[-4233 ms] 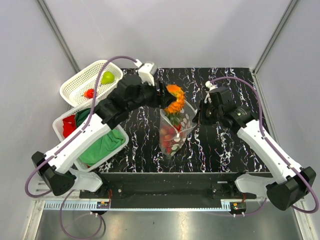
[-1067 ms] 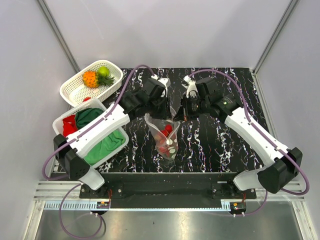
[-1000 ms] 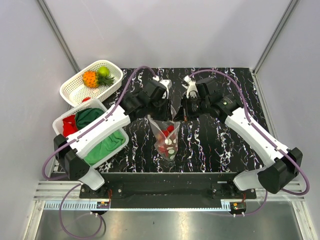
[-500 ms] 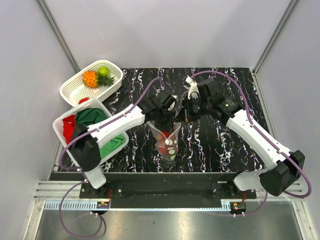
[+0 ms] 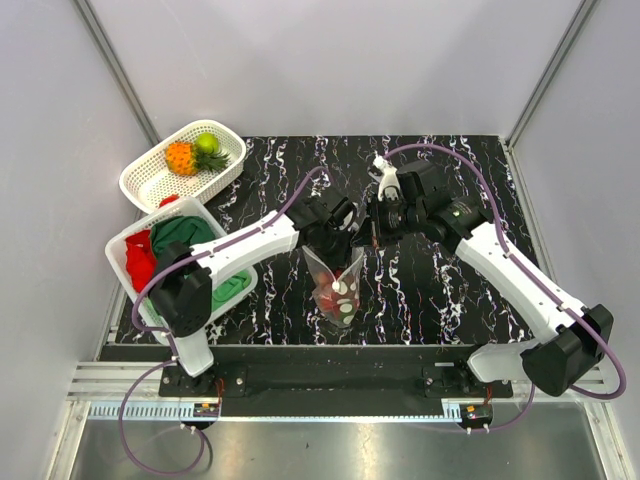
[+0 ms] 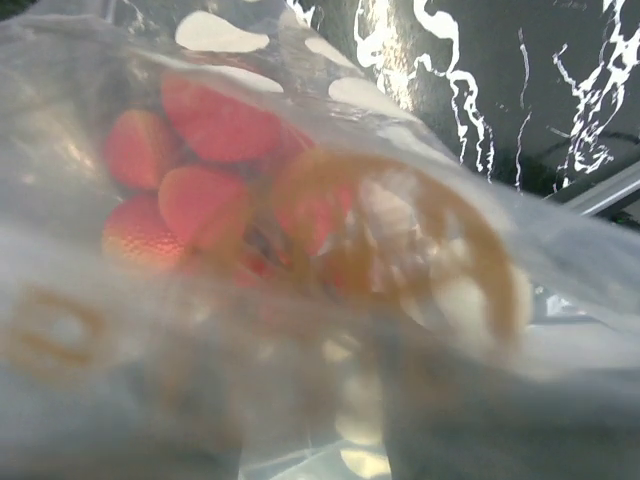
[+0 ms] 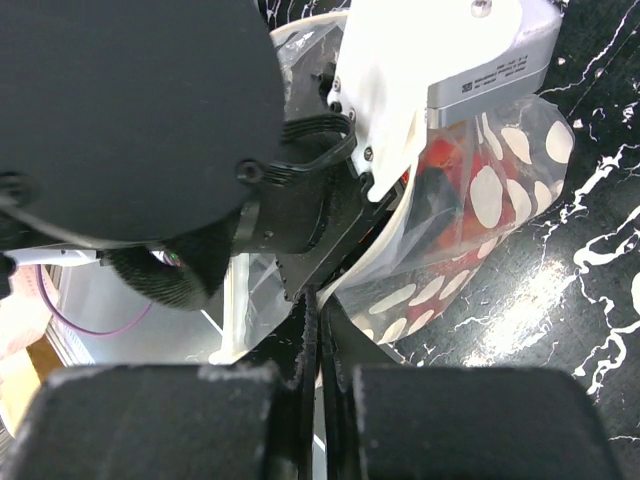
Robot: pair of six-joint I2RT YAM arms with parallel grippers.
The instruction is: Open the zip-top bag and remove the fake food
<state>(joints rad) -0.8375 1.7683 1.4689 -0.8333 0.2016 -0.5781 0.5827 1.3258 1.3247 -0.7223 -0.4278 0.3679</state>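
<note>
The left tool [image 5: 335, 243] reaches into the bag [image 5: 340, 290], which is held up at mid-bench [image 5: 450, 290]; I cannot tell its opening. Red toy fruit [image 6: 205, 200] lies low inside. The right tool [image 7: 312, 320] pinches the bag's rim closed and should hold firm while the left goes deeper.

**Operator:** Surroundings, please.
**Observer:** You're looking at a black tabletop [image 5: 440, 300], veined white like marble, faintly glossy. Behind it is a plain, pale grey back wall [image 5: 330, 60].
**Operator:** Sides?
**Observer:** Same pale panels: left wall [image 5: 45, 170], right wall [image 5: 595, 170]. Your two far corners carry slanting metal posts, left post [image 5: 115, 72] and right post [image 5: 545, 72].
**Operator:** Near edge?
**Observer:** Black bar [image 5: 330, 372] along the tabletop's front, then a ridged aluminium rail [image 5: 330, 410], then a dull steel sheet [image 5: 330, 450]. Light on your scene is even and soft, shadows faint.
</note>
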